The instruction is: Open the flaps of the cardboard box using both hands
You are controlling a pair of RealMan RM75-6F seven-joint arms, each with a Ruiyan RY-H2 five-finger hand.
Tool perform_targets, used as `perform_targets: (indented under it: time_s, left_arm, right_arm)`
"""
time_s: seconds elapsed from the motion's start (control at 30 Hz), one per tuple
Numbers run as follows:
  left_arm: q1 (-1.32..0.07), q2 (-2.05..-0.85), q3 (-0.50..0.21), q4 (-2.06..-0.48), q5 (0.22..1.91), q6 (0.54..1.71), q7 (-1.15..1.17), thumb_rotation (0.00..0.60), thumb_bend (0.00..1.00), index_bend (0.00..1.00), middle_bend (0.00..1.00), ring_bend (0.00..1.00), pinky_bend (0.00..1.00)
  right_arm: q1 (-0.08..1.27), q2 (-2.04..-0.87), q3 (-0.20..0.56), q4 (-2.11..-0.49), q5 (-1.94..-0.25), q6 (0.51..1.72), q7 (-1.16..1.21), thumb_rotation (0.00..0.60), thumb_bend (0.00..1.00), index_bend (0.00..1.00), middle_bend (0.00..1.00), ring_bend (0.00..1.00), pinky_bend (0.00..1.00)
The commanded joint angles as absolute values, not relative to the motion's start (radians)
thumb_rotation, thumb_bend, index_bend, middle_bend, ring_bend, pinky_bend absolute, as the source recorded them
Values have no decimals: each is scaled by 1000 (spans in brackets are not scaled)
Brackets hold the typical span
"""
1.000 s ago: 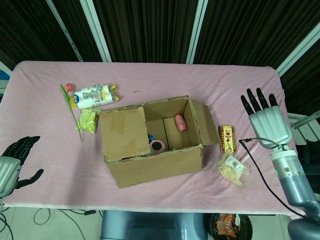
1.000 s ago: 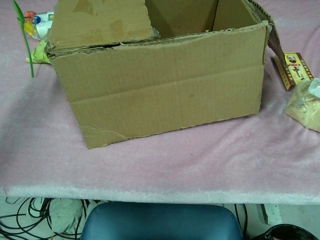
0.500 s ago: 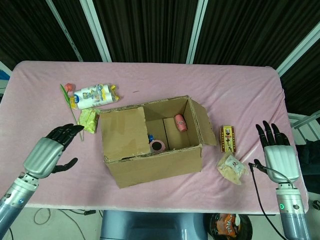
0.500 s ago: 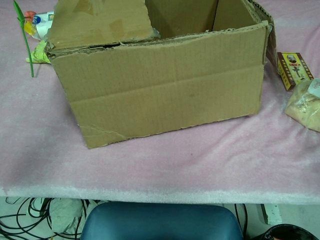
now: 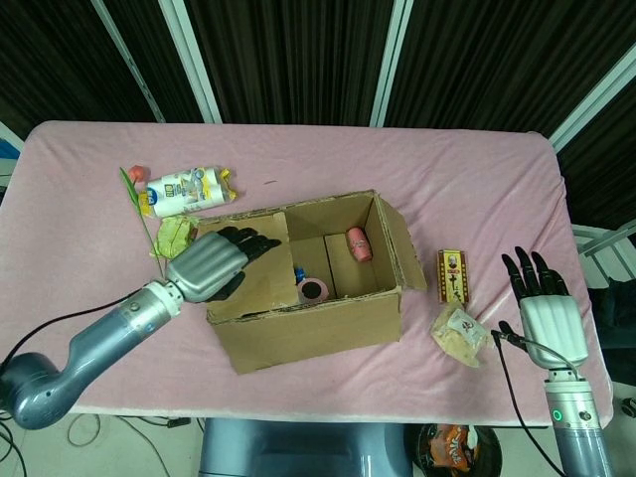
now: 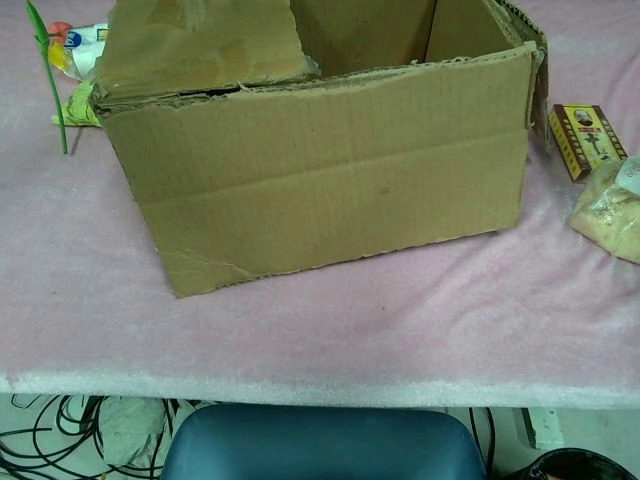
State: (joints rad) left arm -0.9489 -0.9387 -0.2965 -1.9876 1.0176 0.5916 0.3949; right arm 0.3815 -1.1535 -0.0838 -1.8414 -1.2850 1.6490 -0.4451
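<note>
A brown cardboard box (image 5: 316,325) (image 6: 330,180) stands mid-table. Its left flap (image 5: 260,263) (image 6: 200,45) lies folded flat over the opening; its right flap (image 5: 405,244) leans outward. Inside the uncovered half I see a pink roll (image 5: 312,290) and a pink can (image 5: 358,244). My left hand (image 5: 212,262) moves above the left flap, fingers spread toward the flap's inner edge, holding nothing. My right hand (image 5: 545,313) hovers off the table's right front corner, fingers apart and pointing away, well clear of the box. Neither hand shows in the chest view.
Left of the box lie a white snack bag (image 5: 186,190), a yellow-green packet (image 5: 175,238) and a green-stemmed flower (image 5: 141,216). Right of it sit a small red-yellow carton (image 5: 451,275) (image 6: 587,139) and a crumpled tan bag (image 5: 461,335) (image 6: 609,213).
My left hand swept in from the table's left front edge to above the box's left flap. My right hand drew back toward the front right corner, and the right flap leans less far out.
</note>
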Motion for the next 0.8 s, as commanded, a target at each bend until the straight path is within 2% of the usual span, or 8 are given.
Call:
perform_targets:
  time_s: [0.03,0.07,0.17,0.33,0.5,0.63,0.7,0.8]
  left_arm:
    - [-1184,-989,-272,-1890,793,450,505,600,850,56,151,108,215]
    - [-1220,-1001,-257,-1874,762,442,516,600,907,56,155,108,215]
    - [-1319,-1046,-202,-1825,682,442,556,600,995,57,170,110,215]
    - [-1451,-1143,-101,-1754,548,485,609,600,1000,70,188,123,216]
    - [-1533,-1227,-32,-1697,454,521,639,600,1000,105,232,164,247]
    - [-1590,-1264,21,-1675,395,540,665,600,1000,205,351,271,343]
    - [-1606,-1268,37,-1677,381,556,672,600,1000,278,443,350,386]
    - [-1620,-1264,48,-1685,368,585,673,600,1000,343,528,421,421]
  right_arm:
    - [373,-1150,-71,-1837,-1291,1641,-433,600,245,0,0,0,211]
    - [370,-1149,-66,-1837,-1292,1640,-430,600,245,0,0,0,211]
    - [364,-1145,-54,-1839,-1297,1635,-424,600,244,0,0,0,211]
    - [351,-1140,-38,-1839,-1304,1624,-417,600,244,0,0,0,211]
    - [342,-1138,-24,-1838,-1308,1611,-415,600,244,0,0,0,211]
    - [334,-1135,-9,-1836,-1310,1603,-411,600,244,0,0,0,211]
    - [330,-1134,-3,-1835,-1310,1600,-407,600,244,0,0,0,211]
    - [325,-1132,6,-1835,-1311,1595,-401,600,244,0,0,0,212]
